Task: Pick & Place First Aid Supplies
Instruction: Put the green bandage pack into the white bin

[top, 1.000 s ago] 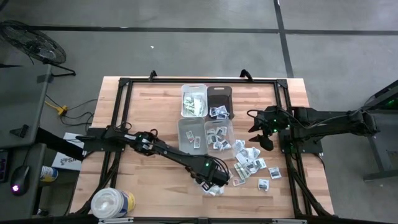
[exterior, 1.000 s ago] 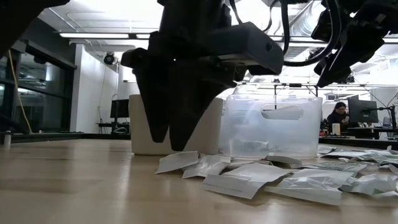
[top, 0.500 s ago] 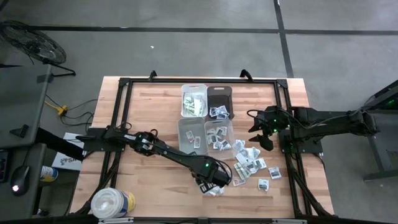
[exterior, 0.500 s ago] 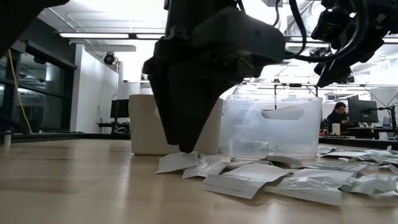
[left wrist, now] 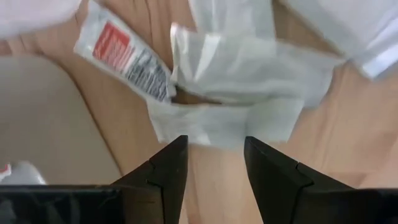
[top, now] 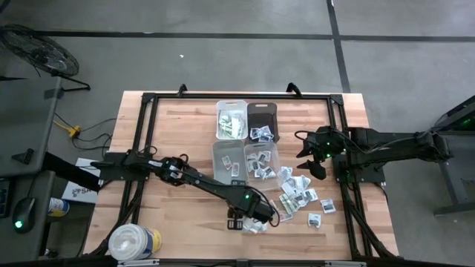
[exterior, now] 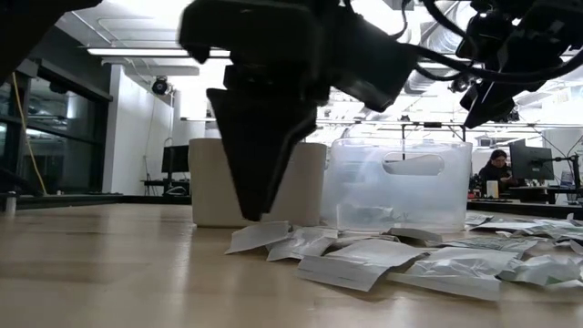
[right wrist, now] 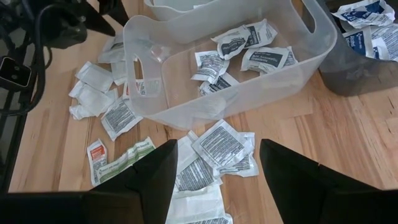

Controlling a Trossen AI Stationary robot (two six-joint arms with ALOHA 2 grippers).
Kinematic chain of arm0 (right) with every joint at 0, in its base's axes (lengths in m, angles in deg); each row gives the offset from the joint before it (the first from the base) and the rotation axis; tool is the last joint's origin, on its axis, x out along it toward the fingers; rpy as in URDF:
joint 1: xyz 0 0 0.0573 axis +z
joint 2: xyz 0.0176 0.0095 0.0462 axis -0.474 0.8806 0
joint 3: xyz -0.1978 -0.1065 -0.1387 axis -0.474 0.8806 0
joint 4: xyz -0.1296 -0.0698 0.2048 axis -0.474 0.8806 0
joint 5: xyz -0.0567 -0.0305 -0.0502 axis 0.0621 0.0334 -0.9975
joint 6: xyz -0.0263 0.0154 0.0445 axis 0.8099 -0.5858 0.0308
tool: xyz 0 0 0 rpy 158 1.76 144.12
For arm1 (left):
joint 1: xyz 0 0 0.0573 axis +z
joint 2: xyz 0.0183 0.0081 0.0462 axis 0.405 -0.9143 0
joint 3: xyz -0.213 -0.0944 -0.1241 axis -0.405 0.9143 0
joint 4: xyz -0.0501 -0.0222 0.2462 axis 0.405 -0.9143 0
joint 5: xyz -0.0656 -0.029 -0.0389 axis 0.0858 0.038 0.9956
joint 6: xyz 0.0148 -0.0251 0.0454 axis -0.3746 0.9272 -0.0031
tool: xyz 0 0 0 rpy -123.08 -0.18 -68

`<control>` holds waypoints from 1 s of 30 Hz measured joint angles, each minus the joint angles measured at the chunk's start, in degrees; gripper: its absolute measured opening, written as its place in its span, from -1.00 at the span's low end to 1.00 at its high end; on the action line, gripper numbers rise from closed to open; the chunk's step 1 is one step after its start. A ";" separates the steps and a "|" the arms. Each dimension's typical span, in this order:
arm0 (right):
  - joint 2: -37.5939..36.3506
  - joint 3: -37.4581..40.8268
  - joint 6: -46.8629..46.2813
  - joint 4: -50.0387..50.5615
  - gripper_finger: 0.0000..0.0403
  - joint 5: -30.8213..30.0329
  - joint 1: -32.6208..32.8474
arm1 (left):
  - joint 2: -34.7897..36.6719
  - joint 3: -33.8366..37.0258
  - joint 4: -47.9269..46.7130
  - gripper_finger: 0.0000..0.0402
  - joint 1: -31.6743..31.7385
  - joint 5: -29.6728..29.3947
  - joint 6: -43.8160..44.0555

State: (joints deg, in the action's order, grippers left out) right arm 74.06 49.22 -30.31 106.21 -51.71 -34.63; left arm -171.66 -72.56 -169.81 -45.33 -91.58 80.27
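Just beyond left end effector: packets

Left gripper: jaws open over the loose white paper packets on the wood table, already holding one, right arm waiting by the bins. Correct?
Not quite. The left gripper holds nothing: in the left wrist view its dark fingers stand apart with bare wood between them, and the white paper packets lie flat just beyond the tips. The rest is right: jaws open, right gripper waiting beside the clear plastic bins.

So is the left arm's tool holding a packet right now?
No, the left tool is open with bare wood between its fingers, just short of the white packets.
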 joint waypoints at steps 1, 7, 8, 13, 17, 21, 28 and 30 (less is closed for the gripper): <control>0.00 0.00 0.00 0.01 0.10 0.00 -0.01 | 0.00 0.00 -0.67 -0.23 -0.06 0.01 -0.17; 0.00 0.00 0.00 0.00 0.10 -0.02 -0.01 | 0.00 0.00 -1.03 -0.23 -0.80 -0.90 -2.43; 0.00 0.00 0.00 0.00 0.10 -0.01 -0.01 | 0.00 0.00 -0.97 -0.23 -0.88 -0.90 -3.49; 0.00 0.00 0.00 0.00 0.10 -0.02 0.01 | 0.00 0.00 -0.42 -0.23 -1.48 -2.27 -6.72; 0.00 0.00 0.00 0.00 0.10 -0.02 0.01 | 0.00 0.00 0.89 -0.23 -1.46 -2.91 -7.81; 0.00 0.00 0.01 0.00 0.10 -0.01 0.00 | 0.00 0.00 2.74 -0.23 -1.44 -1.94 -8.44; 0.00 -0.01 0.02 0.00 0.10 -0.01 0.01 | 0.00 4.42 5.96 -0.22 -1.46 2.47 -8.12; -0.02 -0.02 0.02 0.02 0.10 -0.01 0.01 | 0.45 6.25 7.67 -0.22 -1.46 3.72 -6.96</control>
State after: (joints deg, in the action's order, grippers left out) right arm 74.04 49.20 -30.28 106.22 -51.72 -34.62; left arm -171.20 -66.31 -162.14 -46.79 -87.86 73.31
